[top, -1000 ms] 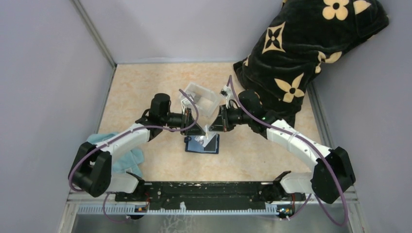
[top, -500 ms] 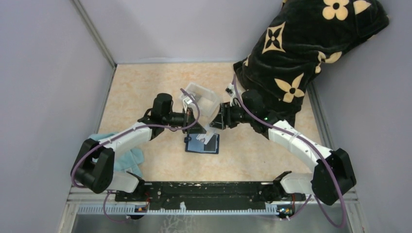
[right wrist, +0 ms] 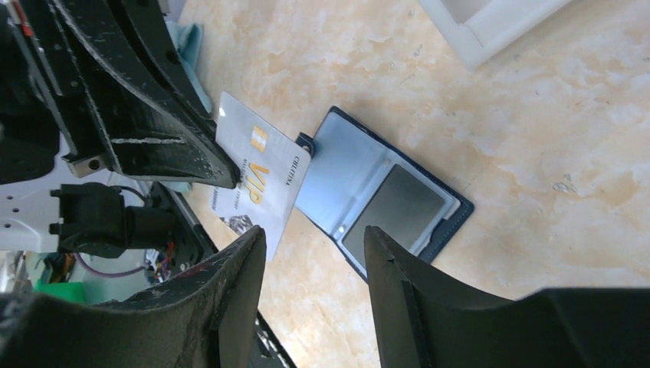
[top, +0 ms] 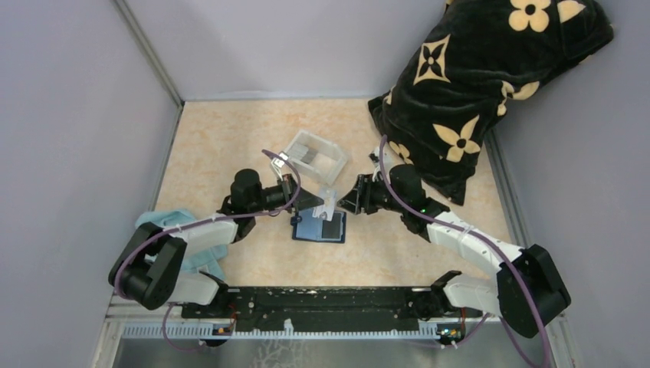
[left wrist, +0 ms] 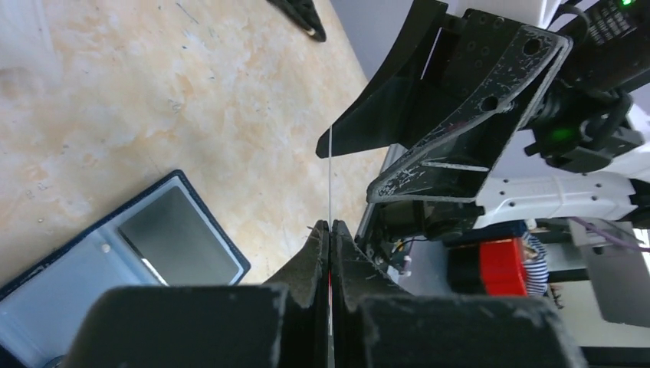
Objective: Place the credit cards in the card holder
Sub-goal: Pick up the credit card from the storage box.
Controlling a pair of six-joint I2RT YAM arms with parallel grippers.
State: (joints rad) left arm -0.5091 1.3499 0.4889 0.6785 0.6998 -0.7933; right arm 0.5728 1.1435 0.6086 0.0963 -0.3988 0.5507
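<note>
As the overhead camera shows it, the card holder (top: 320,228) lies opened flat on the counter (top: 230,146) between the two arms. Its long axis runs left to right, and a dark card (top: 332,227) is tucked in its right half. Just above its far edge the left pincer (top: 319,201) is pressed together on a pale card (top: 329,202). The right pincer (top: 343,204) stands just beside that card. Farther back sits a white tray (top: 339,156) with a grey card (top: 306,157) lying in it.

From the left wrist, the pale card appears edge-on, a thin line pointing straight out from the clamped fingertips toward the right pincer.

From the right wrist, the right pincer's fingers are spread and grip nothing. The pale card, marked VIP, stands tilted on edge over the holder's stud end, pinched at one edge.
</note>
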